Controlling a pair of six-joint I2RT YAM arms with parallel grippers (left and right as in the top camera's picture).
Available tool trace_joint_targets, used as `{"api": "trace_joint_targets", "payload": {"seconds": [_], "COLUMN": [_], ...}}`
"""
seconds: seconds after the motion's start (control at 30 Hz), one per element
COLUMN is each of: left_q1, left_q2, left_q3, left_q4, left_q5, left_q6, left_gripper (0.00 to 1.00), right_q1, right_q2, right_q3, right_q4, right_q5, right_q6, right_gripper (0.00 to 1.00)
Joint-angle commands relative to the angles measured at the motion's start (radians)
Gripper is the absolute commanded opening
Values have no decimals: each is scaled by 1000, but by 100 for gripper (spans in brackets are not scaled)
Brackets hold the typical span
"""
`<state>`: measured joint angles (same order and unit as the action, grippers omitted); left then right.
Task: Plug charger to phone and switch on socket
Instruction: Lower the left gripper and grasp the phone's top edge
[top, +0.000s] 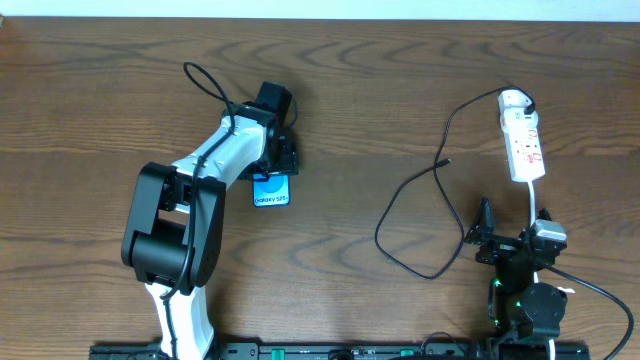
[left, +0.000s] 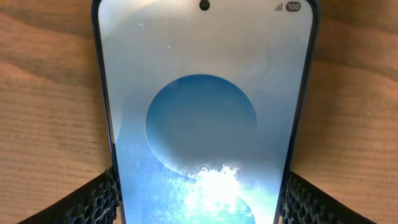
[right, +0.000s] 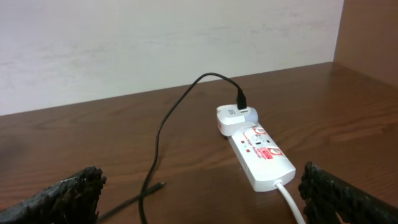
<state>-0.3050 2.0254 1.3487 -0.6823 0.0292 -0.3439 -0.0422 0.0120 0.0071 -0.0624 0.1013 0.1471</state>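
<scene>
Filling the left wrist view right up close, the phone (left: 202, 124) lies flat on the wood with its blue screen lit and the left gripper (left: 200, 186) clamped on it, one black finger (left: 93, 199) pressed to each long edge. From overhead the phone sits in the left half of the bench (top: 330, 80), about midway between the far and near edges. Only its near end pokes out from under the gripper, with the "Galaxy S25+" text showing.

Over to the right side now. The right gripper (right: 202, 180) hangs low by the near right corner, its jaws spread wide with nothing between them. It looks toward the socket (right: 261, 152), which lies lengthwise close to the right edge, up toward the far right corner, red marks on top. Its white cord (right: 291, 200) runs back toward the near edge.

The charger (right: 168, 124) is plugged in at the socket's far end. Its black cable arcs up, then drops to the wood and loops out toward the bench's middle. The plug tip (top: 446, 160) lies free on the wood, left of the socket and well apart from the phone.
</scene>
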Motion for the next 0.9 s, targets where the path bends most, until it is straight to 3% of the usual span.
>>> {"api": "trace_joint_targets", "payload": {"seconds": [0.0,0.03,0.1,0.23,0.87], "left_q1": [0,0,0,0,0], "left_q2": [17,17,17,17,91], "left_q3": [-8,-8,-8,-8,-8], "left_q4": [1,0,0,1,11], "left_q5": [-23,-23,-23,-23,-17], "left_q6": [-80,-80,-80,-80,-13], "left_gripper": [76,77,91,99,97], "right_q1": [6,6,6,6,6], "right_q2": [-3,-3,-3,-3,-3], "right_q3": [-2,-2,-2,-2,-2], "right_q4": [-2,-2,-2,-2,-2], "right_q5": [-3,-3,-3,-3,-3], "right_q6": [-14,-14,-14,-14,-14], "right_gripper": [99,99,99,99,99]}}
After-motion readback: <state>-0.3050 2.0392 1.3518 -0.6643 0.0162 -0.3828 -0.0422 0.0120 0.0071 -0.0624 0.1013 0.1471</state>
